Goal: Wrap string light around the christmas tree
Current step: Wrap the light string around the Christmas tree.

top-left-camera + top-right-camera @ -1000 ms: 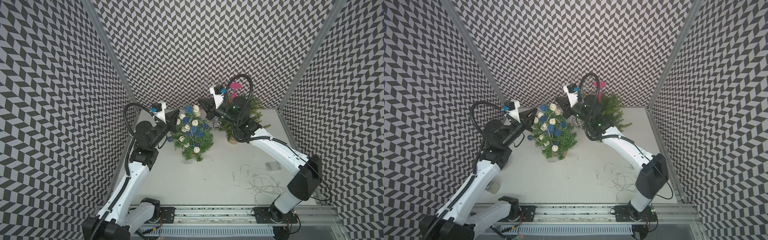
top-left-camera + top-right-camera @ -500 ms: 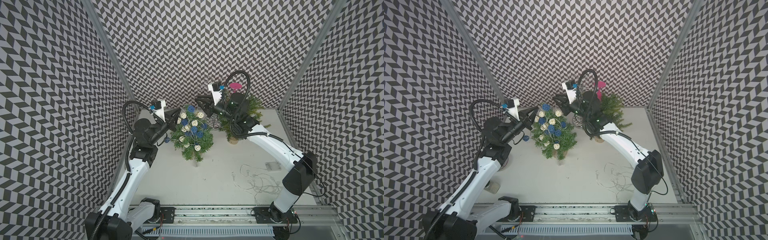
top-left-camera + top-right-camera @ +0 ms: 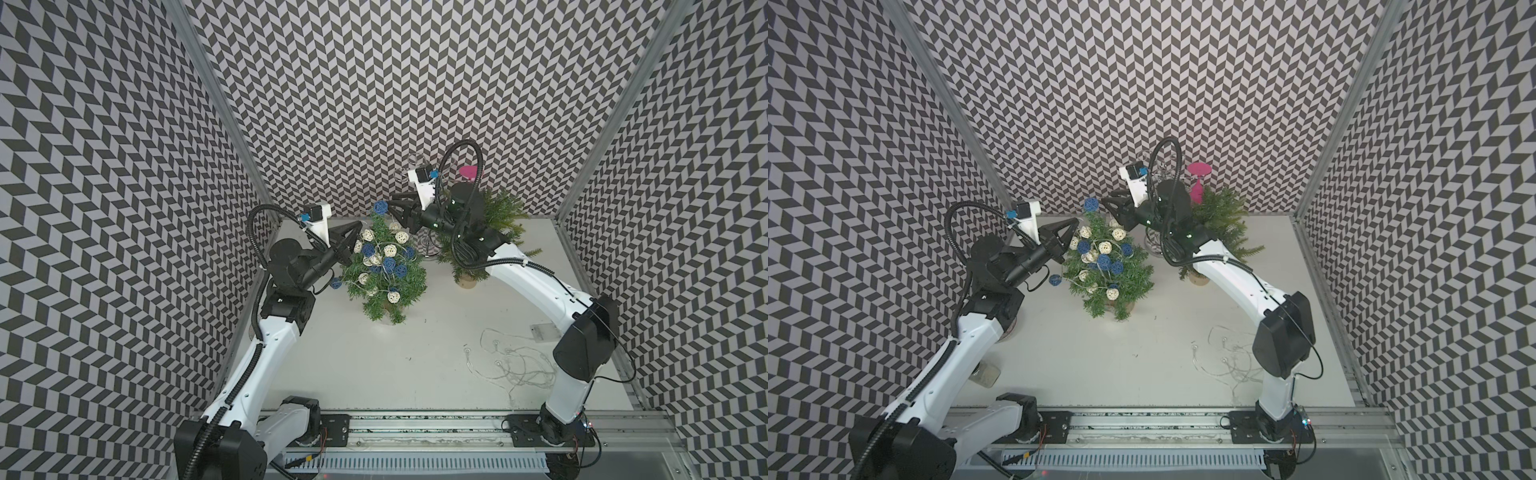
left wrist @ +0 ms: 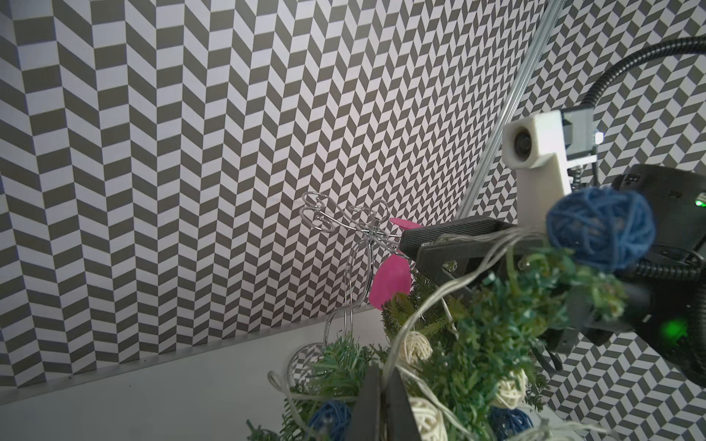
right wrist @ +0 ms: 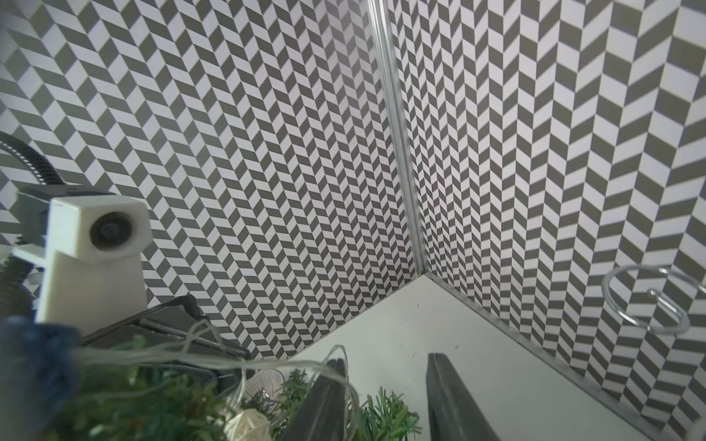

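We see the christmas tree (image 3: 388, 276) upright in the back half of the worktop (image 3: 374, 365), left of the middle & a bit off the back edge. The string light (image 3: 389, 250), w/ its white & blue balls, already lies around the tree in several turns. One blue ball (image 3: 380, 208) sits at the tree top.

The left gripper (image 4: 384, 376) is at the tree's side that faces the left edge, jaws clenched on the thin wire of the string light. In the left wrist view the wire comes out btw. them & runs up to the right gripper (image 5: 384, 359). That one is at the tree top, on the back-right side, jaws released w/ a clear gap; the wire only hangs over one of its fingers (image 5: 324, 401).

Room is tight at the back: a second tree (image 3: 496, 218) & a wire stand (image 4: 372, 235) are near the back edge, just beside the right arm. Btw. the tree & the front edge the worktop is bare. A loose wire tangle (image 3: 513, 365) lies near the front right corner, well apart from the tree.
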Tool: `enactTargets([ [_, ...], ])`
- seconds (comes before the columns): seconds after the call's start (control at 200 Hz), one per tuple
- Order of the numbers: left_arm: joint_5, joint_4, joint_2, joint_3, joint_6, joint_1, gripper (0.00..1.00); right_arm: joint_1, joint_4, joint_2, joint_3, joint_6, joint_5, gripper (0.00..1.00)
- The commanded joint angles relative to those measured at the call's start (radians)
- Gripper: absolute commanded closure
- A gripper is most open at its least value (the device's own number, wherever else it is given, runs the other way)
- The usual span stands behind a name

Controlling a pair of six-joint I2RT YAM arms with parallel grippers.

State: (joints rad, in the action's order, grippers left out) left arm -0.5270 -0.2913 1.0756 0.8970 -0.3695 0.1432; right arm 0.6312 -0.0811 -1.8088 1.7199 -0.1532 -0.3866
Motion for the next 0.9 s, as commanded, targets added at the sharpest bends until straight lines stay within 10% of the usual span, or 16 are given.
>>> enactTargets([
  [0.0, 0.034, -0.003, -0.027, -0.057, -0.013, -0.005, 0.95, -0.007, -0.014, 0.033, -0.039, -0.011, 0.035, 0.66],
  [0.345, 0.063, 0.029, -0.091, -0.086, 0.000, -0.008, 0.88, -0.004, 0.026, 0.053, -0.057, 0.025, 0.032, 0.65],
  [0.666, 0.134, 0.035, -0.203, -0.182, -0.006, -0.009, 0.63, -0.005, 0.041, 0.131, -0.087, 0.076, 0.093, 0.45],
  [0.896, 0.160, 0.032, -0.216, -0.202, -0.001, -0.010, 0.28, -0.004, 0.059, 0.204, -0.132, 0.091, 0.173, 0.34],
])
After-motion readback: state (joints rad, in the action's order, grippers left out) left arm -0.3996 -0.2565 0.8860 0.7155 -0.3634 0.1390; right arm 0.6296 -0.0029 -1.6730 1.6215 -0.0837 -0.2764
